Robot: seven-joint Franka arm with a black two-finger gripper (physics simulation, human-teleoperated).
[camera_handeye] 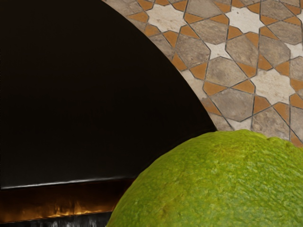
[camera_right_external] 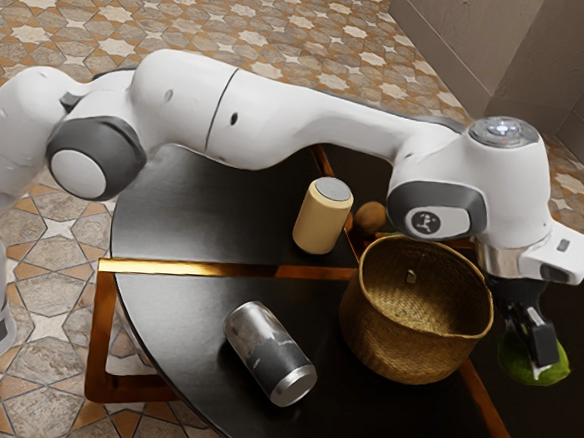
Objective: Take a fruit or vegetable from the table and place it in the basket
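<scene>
Lime (camera_handeye: 222,184) at my claw (camera_right_external: 530,354), whether gripped I can't tell; basket (camera_right_external: 403,355) sits nearby, toward the exterior view's nine o'clock.

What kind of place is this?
Likely a simulated home room, perhaps a lounge or patio: patterned star-tile floor, plain wall, and a round dark table with a woven basket on it.

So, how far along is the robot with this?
Reaching the fruit looks done: my gripper is right at the green fruit. The pick-up is the step in hand, though I can't tell whether the grip is firm. Left to do: bring the fruit over the basket and put it in, since it is outside the rim.
</scene>
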